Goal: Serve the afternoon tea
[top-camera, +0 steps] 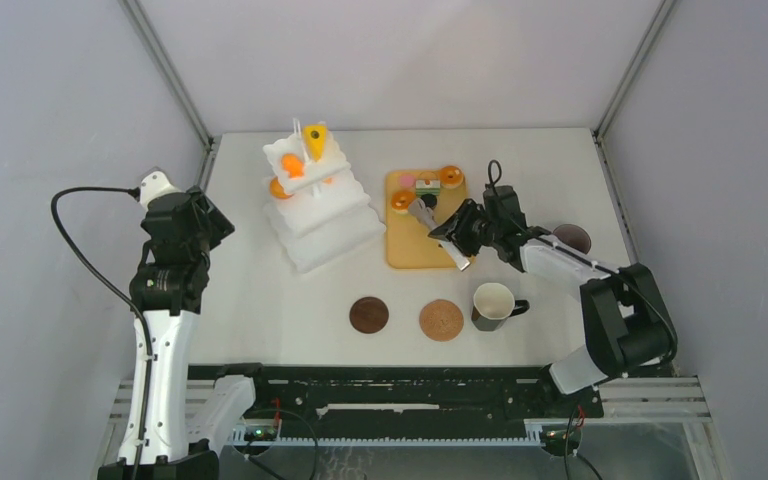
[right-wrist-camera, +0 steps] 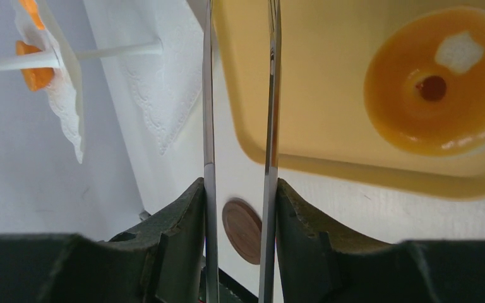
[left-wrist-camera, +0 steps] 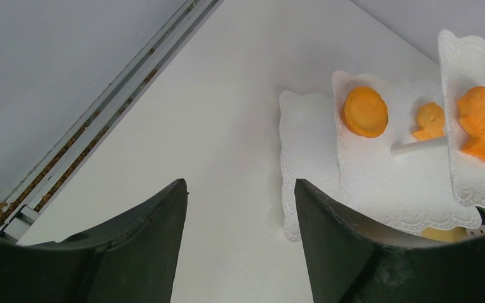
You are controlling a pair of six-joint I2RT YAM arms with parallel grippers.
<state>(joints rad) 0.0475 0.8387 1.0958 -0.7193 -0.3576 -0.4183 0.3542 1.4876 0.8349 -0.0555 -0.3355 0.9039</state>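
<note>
Gripping silver metal tongs [right-wrist-camera: 209, 95], the right gripper [right-wrist-camera: 240, 205] is part open above the flat tan tray [right-wrist-camera: 328, 76], where a glossy orange tart [right-wrist-camera: 432, 110] sits. Left of that tray, the left gripper [left-wrist-camera: 240, 214] hangs spread open beside the white tiered stand [left-wrist-camera: 391, 183].

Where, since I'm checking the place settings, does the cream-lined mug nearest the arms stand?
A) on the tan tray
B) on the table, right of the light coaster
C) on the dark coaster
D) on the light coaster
B: the mug stands on the table just right of the light coaster, apart from it, and nothing sits on that coaster.
</note>
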